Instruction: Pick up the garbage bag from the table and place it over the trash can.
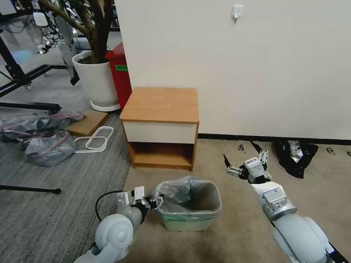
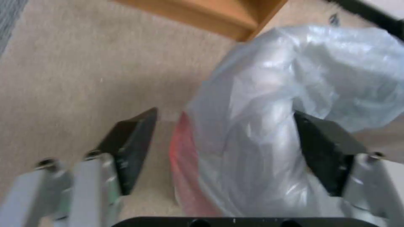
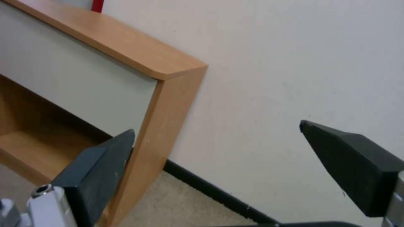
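The translucent grey garbage bag [image 1: 175, 193] is draped over the beige trash can [image 1: 193, 223] on the floor in front of the table [image 1: 159, 104]; its plastic bunches higher at the bin's back rim. My left gripper [image 1: 155, 202] is at the left rim, open. In the left wrist view the left gripper [image 2: 224, 113] has the garbage bag [image 2: 269, 119] and its pink band between the spread fingers, one finger [image 2: 324, 145] against the plastic. My right gripper [image 1: 241, 155] hovers open right of the table, away from the bin. The right wrist view shows the right gripper [image 3: 216, 126] facing the table [image 3: 118, 47] and the wall.
A tall red bin [image 1: 120, 73] and a white plant pot [image 1: 95, 82] stand behind the table on the left. Bulging grey-pink bags [image 1: 47, 146], a wood board [image 1: 87, 122] and a white frame [image 1: 97, 138] lie on the left floor. A black bag [image 1: 296, 153] lies at the right wall.
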